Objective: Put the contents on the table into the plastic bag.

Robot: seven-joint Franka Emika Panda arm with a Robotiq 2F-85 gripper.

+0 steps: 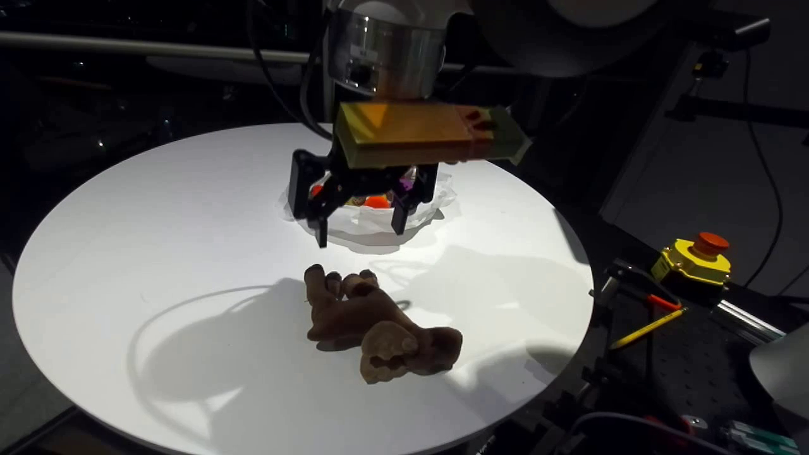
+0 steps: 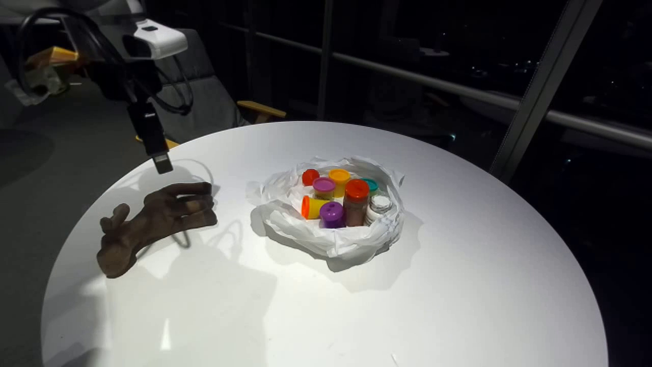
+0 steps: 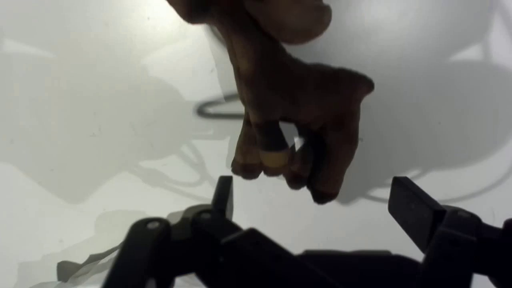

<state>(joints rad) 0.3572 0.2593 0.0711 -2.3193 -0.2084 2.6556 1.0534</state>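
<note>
toy animal (image 1: 363, 317) lies brown, with darker feet (image 3: 323, 195).

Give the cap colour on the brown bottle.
Orange-red. The cap of the brown bottle shows best in an exterior view.

A large round white table (image 2: 484, 290) fills much of both exterior views, its smooth top brightly lit and crossed by broad gray shadows (image 1: 196, 360). A brown plush toy (image 2: 155, 214) lies on it, legs toward a wrinkled, whitish plastic bag (image 2: 336, 242) and head pointing away. The bag rests apart from the toy, its mouth spread wide.
</note>
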